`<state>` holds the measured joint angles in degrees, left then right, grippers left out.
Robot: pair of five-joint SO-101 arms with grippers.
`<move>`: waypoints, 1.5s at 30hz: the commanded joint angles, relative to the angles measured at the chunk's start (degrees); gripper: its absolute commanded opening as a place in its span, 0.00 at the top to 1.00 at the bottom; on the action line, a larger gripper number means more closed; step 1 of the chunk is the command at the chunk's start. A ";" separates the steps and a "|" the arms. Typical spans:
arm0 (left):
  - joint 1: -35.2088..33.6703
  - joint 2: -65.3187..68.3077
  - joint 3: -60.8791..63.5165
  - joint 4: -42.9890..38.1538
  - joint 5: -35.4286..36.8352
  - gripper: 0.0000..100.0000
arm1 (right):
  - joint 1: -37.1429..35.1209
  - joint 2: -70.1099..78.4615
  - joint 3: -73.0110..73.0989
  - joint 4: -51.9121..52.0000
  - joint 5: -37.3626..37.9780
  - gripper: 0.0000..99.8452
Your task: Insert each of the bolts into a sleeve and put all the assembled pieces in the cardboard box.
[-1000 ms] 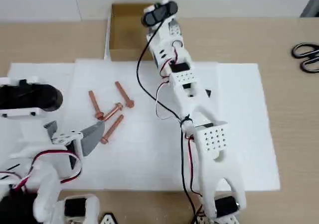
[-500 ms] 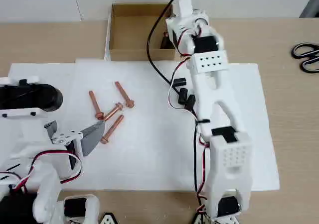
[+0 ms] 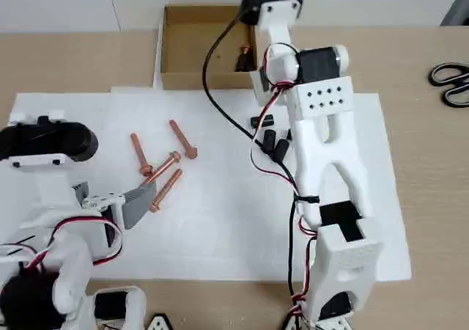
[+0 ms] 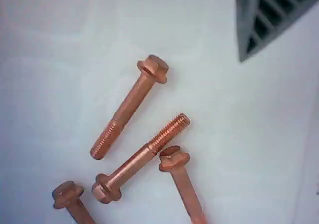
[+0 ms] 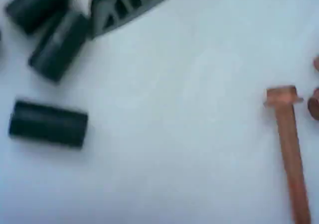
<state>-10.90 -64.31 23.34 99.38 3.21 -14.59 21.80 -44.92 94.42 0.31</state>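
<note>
**Four loose bolts beside the left jaws, one piece in the box**

A wooden counter [image 3: 418,59] carried a white foam sheet [image 3: 220,227] across the middle of the frame. The right arm [image 3: 322,125] ran from bottom centre up to the cardboard box [image 3: 198,79] at top centre. Whether the right jaws were wide or narrow could not be told. The left arm [image 3: 51,191] sat at lower left, and the left jaws stood wide with nothing between them. Scissors [image 3: 448,83] lay at the right edge. Three black sleeves [image 3: 270,139] lay just left of the right arm. A copper-and-dark piece [image 3: 245,55] stood at the box's right end. Four bolts [image 3: 165,167] lay left of centre, outside the left jaws, and the lowest one's head was just beside the ribbed finger [image 3: 139,202].
</note>
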 commanded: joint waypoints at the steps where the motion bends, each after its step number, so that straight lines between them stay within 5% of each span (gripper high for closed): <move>1: -0.18 -0.44 0.22 -0.97 -0.18 0.64 | 2.86 1.27 -1.23 1.36 -3.69 0.79; 15: -0.18 -0.44 0.22 -0.97 -0.18 0.64 | 2.77 4.26 15.91 1.01 -18.37 0.79; 45: -0.18 -0.44 0.22 -0.97 -0.18 0.64 | -0.57 15.25 17.58 -11.82 -18.46 0.79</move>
<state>-10.90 -64.57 23.69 99.38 3.21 -15.38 37.63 -27.08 84.48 -17.98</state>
